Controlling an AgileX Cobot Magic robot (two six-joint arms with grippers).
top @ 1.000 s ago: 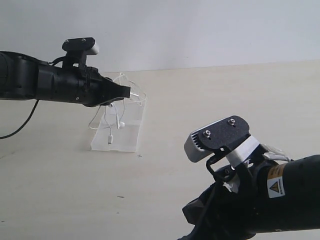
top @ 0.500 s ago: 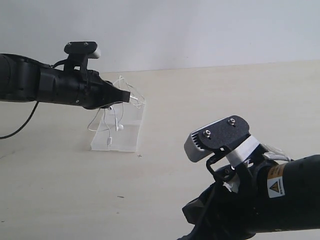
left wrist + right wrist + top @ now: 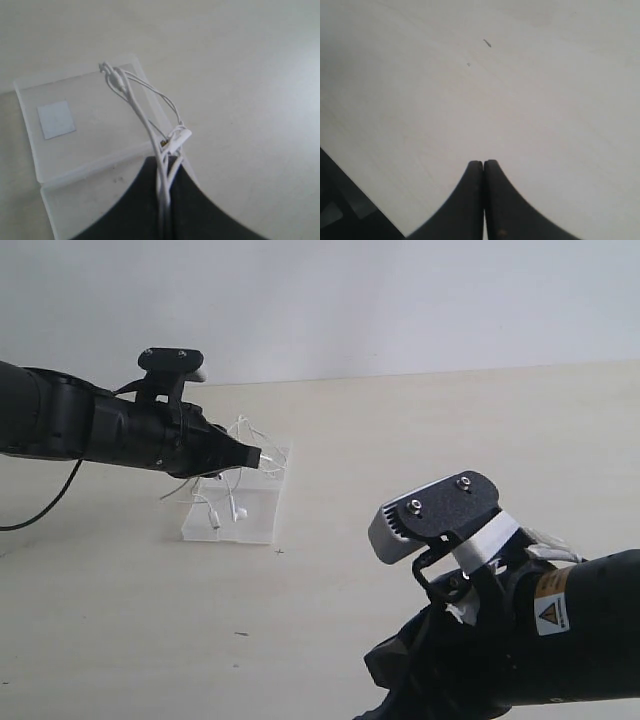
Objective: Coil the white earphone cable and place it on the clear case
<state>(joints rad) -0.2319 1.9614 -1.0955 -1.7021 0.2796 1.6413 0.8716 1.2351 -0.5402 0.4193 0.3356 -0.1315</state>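
The left gripper [image 3: 164,167] has its jaws pinched together on a gathered bunch of the white earphone cable [image 3: 136,102], and the strands fan out from between the tips. The bunch hangs directly above the clear case [image 3: 95,135], so the move to come is, I'd say, straight down. Loose loops dangle towards the plastic (I can't tell whether they touch). In the wrist view the case seems to lie lengthwise with the jaws' reach, slightly askew, its white patch [image 3: 56,119] on the far half.

The wire is thin, limp and glossy. The case is flat, hard and see-through, likely slippery under a springy coil. The right gripper [image 3: 483,167], its jaws closed on nothing, sits well apart over the bare surface [image 3: 420,430].
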